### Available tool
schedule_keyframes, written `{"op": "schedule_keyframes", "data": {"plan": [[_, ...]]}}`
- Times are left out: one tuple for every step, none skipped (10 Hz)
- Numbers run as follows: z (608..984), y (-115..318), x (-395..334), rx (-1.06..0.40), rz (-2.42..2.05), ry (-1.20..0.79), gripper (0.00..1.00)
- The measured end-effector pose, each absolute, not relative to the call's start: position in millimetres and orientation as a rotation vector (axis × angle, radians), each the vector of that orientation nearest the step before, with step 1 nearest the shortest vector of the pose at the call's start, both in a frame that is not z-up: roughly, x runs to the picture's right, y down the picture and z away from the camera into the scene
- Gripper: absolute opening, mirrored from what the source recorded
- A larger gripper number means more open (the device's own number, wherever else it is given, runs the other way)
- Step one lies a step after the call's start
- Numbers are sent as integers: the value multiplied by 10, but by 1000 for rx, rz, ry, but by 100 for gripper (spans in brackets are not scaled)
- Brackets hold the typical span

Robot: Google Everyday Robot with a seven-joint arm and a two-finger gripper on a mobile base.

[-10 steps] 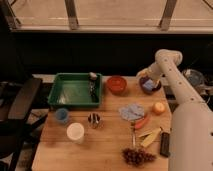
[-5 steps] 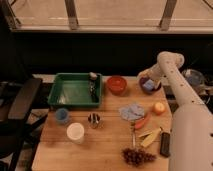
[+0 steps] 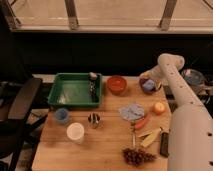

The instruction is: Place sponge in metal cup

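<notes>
Gaping hand (image 3: pixel 144 79) just over sponge (image 3: pixel 148 86)

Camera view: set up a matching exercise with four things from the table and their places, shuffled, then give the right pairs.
Things:
1. tool
2. metal cup
3. grapes
4. red bowl

Places:
A. near edge of the table, right side
B. just right of the green tray
C. over the sponge, far right side
D. between the blue cup and the cloth

Pairs: 1-C, 2-D, 3-A, 4-B
</notes>
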State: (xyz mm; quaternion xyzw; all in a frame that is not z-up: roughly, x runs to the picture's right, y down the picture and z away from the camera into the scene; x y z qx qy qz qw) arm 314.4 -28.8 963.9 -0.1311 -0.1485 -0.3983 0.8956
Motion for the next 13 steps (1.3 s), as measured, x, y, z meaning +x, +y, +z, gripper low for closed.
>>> {"op": "schedule_keyframes", "data": {"plan": [[9655, -265, 3167, -276, -817, -304, 80], [9676, -241, 3191, -280, -808, -301, 80], [9698, -222, 3205, -282, -798, -300, 80], [9723, -206, 3216, -283, -786, -300, 80], [9742, -196, 3237, -282, -775, -299, 80], [9759, -189, 3248, -281, -769, -299, 80], [9771, -185, 3248, -282, -767, -300, 80], [9790, -180, 3233, -283, -766, -304, 80], [9804, -179, 3213, -282, -767, -309, 80], [9811, -180, 3198, -279, -770, -313, 76], [9808, -179, 3198, -277, -772, -317, 66], [9806, -179, 3196, -275, -774, -319, 59], [9802, -180, 3185, -271, -777, -324, 49]]}}
